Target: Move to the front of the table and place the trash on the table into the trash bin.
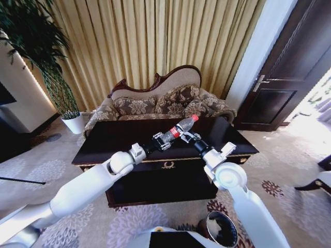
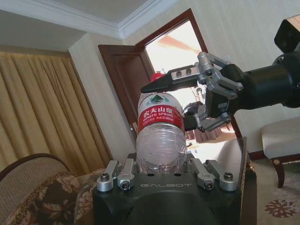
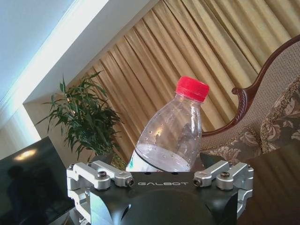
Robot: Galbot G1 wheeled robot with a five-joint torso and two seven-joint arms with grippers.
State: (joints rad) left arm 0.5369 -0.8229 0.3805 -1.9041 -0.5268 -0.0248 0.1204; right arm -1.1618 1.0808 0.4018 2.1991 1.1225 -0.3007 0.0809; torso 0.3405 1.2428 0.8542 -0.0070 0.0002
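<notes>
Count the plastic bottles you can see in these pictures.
1: a clear plastic bottle with a red cap and red label, held above the dark glossy brown table between the left pincer and right pincer.

Dark glossy table [image 1: 103, 142] w/ gold trim stands on patterned carpet [image 1: 49, 170], top looks bare.

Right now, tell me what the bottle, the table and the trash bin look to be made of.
The bottle, held in the left gripper with the right gripper at its neck: clear thin plastic, see-through wall, red cap, printed label. The table: dark glossy wood, likely lacquered, with gold trim. The trash bin: dark body with a shiny rim that looks like metal.
</notes>
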